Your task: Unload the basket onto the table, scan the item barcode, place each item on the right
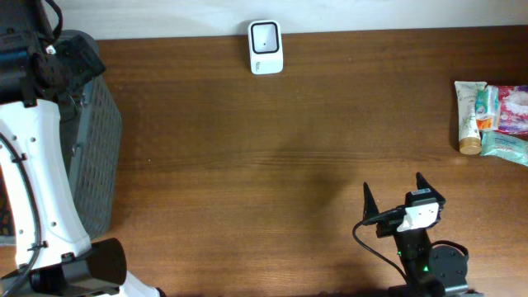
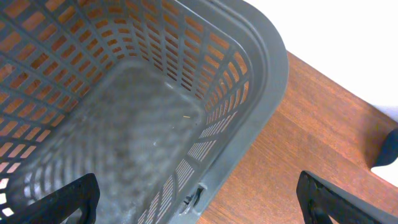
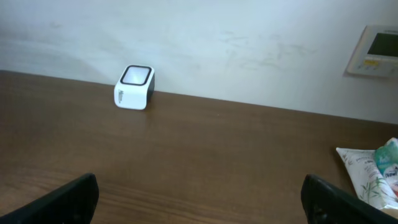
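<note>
Several packaged items lie at the table's right edge: a cream tube [image 1: 469,115] with soft packs [image 1: 507,124] beside it. The right wrist view catches them too, the tube [image 3: 364,174] at its right border. A white barcode scanner [image 1: 266,47] with a dark window stands at the table's far edge, and the scanner [image 3: 134,87] shows against the wall. My right gripper [image 1: 393,185] is open and empty near the front edge, well short of the items; in its wrist view the right gripper [image 3: 202,202] spans bare wood. My left gripper [image 2: 199,202] is open and empty above the basket's rim.
A grey slatted basket [image 1: 95,140] stands at the table's left end; its basket wall [image 2: 261,93] curves through the left wrist view, with nothing showing inside. The white left arm [image 1: 41,181] runs along the left side. A wall panel [image 3: 376,50] hangs behind the table.
</note>
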Controlling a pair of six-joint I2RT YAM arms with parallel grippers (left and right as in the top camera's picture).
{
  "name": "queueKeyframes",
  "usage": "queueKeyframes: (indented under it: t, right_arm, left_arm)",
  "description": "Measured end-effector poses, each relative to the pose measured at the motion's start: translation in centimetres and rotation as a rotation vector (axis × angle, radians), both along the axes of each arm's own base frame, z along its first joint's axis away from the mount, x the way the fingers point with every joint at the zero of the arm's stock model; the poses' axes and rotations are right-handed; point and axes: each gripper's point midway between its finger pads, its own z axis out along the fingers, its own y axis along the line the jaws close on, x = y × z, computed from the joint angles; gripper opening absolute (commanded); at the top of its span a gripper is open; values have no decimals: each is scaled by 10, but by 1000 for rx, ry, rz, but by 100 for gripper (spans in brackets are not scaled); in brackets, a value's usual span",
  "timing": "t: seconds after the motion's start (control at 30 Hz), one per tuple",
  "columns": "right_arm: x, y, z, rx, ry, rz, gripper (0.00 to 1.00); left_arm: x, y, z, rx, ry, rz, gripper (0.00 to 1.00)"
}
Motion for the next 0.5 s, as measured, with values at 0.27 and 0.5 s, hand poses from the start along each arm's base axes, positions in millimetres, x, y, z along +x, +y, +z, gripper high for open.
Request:
queueKeyframes:
  t: [0.27,0.5]
  right_arm:
    - [15,-6,-14,10,-110,-29,99]
    - [16,-27,-36,1,-22,-117,99]
  left_arm:
    - [0,0,0,0,0,0,99]
    - [0,0,0,0,0,0,99]
